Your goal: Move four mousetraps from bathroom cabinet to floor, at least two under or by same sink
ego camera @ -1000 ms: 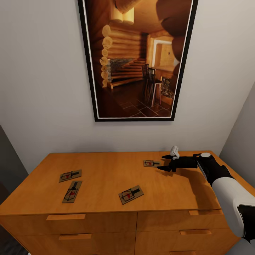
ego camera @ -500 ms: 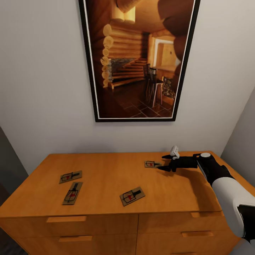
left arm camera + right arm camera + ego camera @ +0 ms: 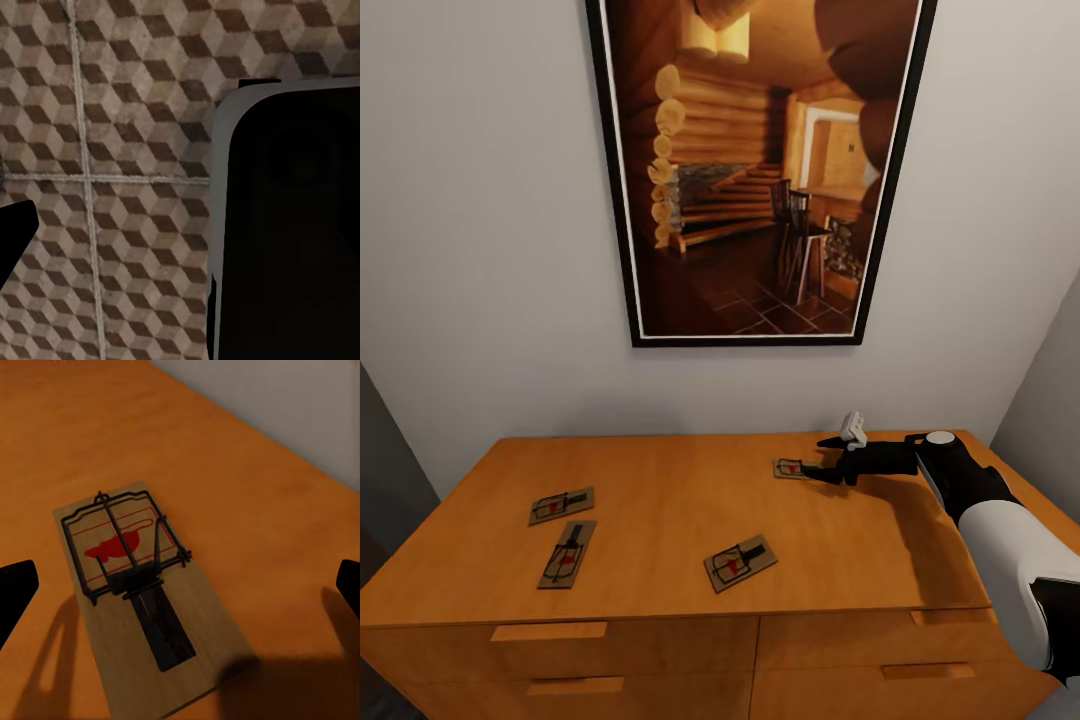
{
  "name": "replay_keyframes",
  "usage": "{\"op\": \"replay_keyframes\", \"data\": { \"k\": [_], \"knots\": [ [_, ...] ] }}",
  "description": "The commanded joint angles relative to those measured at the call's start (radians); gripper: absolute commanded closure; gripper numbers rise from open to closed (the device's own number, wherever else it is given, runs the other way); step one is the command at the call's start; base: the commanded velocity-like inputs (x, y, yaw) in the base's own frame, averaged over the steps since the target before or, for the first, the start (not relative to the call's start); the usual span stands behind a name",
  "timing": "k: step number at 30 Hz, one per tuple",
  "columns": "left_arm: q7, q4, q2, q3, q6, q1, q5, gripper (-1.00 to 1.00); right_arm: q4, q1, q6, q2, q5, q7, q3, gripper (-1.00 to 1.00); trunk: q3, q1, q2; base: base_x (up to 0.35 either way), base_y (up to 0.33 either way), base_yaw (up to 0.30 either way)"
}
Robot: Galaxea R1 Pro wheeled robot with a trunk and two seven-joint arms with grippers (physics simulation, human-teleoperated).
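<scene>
On top of the cabinet [image 3: 660,500] four mousetraps are lying flat: two near the left edge [image 3: 561,505], one at the front middle [image 3: 740,563], and one toward the back right [image 3: 792,468], where the right gripper [image 3: 826,458] is reaching with fingers spread wide on either side of it. For a clean pick, the fingers are probably needing to drop low and close on the board's long edges, clear of the wire. A framed cabin picture [image 3: 760,170] is hanging on the pale wall. Beneath the left wrist, cube-patterned bathroom floor [image 3: 112,150] is showing; whether the left gripper is parted or closed, I cannot tell.
</scene>
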Motion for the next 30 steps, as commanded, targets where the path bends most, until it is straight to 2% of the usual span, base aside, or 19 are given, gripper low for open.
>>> {"op": "replay_keyframes", "data": {
  "k": [1, 30],
  "knots": [
    [0.003, 0.002, 0.000, -0.001, -0.005, -0.001, -0.001, -1.00, -0.001, 0.000, 0.005, 0.001, 0.009, 0.006, -0.007, -1.00, -0.001, 0.000, 0.000, 0.005, 0.003, 0.000],
    [0.003, 0.002, 0.000, -0.001, -0.005, -0.001, -0.001, -1.00, -0.001, 0.000, 0.005, 0.001, 0.009, 0.005, -0.007, -1.00, -0.001, 0.000, 0.000, -0.005, 0.000, 0.000]
  ]
}}
